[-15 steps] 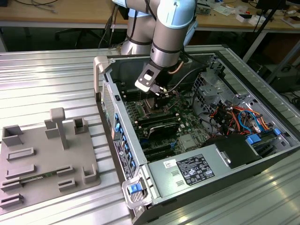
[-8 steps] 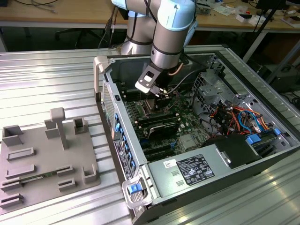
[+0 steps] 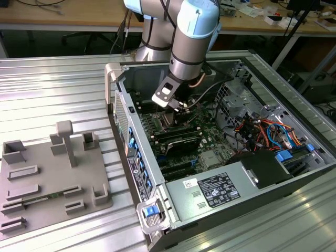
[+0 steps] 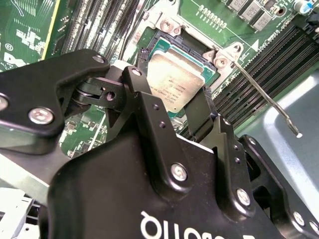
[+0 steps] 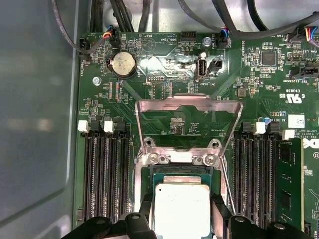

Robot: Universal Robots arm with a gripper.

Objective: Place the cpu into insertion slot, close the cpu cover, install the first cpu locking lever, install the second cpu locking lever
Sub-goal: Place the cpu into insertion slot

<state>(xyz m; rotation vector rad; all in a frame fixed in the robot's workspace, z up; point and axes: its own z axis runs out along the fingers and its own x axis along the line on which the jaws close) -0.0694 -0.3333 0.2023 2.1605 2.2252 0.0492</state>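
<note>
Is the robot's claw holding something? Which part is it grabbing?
Yes, the cpu: the gripper seems to pinch it by its two opposite side edges.

Power supply (image 3: 220, 186): one large black label (image 3: 218, 190) with white print and symbols, and a smaller white sticker (image 3: 190, 184) just beside it; the lines are too fine to make out.

Hand (image 4: 172, 92): white lettering (image 4: 164, 226) on its black body, cut by the picture's edge.

Circuit board (image 5: 164, 64): small white designations beside the components, and a white printed tag (image 5: 295, 121) near the memory slots (image 5: 251, 174).

cpu (image 4: 174, 79): faint engraved lines on the metal top, illegible.
</note>
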